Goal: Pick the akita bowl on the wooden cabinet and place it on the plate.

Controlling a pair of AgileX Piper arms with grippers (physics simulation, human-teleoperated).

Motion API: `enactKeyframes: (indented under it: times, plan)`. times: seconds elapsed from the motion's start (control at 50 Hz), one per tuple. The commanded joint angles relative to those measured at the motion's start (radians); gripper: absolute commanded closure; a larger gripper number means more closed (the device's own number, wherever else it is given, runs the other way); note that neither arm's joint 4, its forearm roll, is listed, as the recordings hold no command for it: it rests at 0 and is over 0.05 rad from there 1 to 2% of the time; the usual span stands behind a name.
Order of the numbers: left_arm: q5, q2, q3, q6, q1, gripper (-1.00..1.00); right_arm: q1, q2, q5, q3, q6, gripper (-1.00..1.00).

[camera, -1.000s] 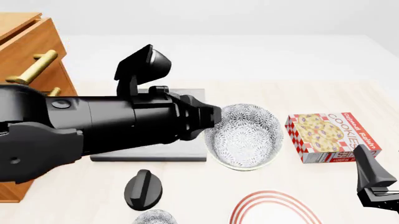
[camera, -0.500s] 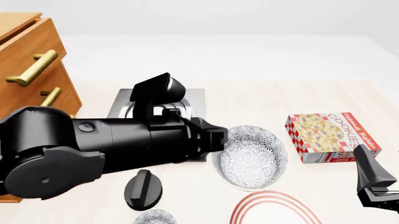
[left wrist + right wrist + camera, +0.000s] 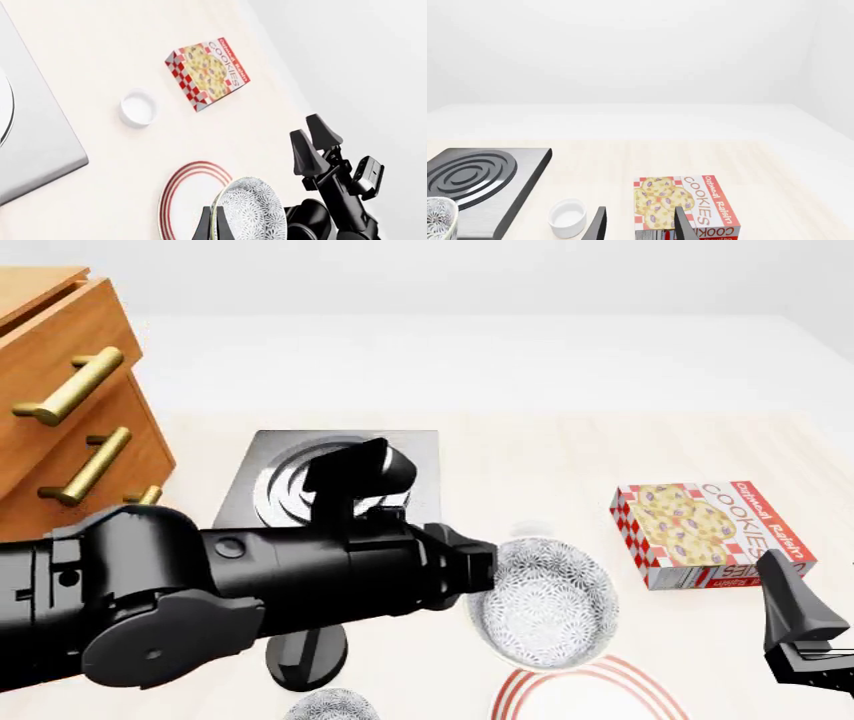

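My left gripper (image 3: 478, 575) is shut on the rim of the akita bowl (image 3: 545, 605), a speckled grey-and-white bowl held in the air, tilted. The bowl hangs just over the far edge of the plate (image 3: 587, 688), white with red rings, at the table's near edge. In the left wrist view the bowl (image 3: 252, 212) sits pinched between the fingers (image 3: 203, 229), with the plate (image 3: 187, 200) beneath. The wooden cabinet (image 3: 60, 400) stands at the far left. My right gripper (image 3: 801, 635) waits open at the right, nothing between its fingers (image 3: 684, 225).
A grey stove plate (image 3: 340, 475) lies behind the left arm. A cookie box (image 3: 707, 535) lies at the right, with a small white cup (image 3: 138, 108) beside it. A second speckled bowl (image 3: 331, 706) and a black knob-like object (image 3: 307, 655) sit at the near edge.
The left arm has carried the bowl nearer and lower, from beside the stove plate to the plate's far edge. The stove plate has come into view. The right arm has not moved.
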Motion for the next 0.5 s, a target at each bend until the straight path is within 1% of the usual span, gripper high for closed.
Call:
enactKeyframes:
  times: [0.02,0.5]
  plan:
    - [-0.038,0.026,0.011,-0.016,-0.002,1.00,0.000,0.000,0.000,0.000,0.000,-1.00]
    - [-0.110,0.093,0.034,-0.059,0.001,1.00,0.000,0.000,0.000,0.000,0.000,-1.00]
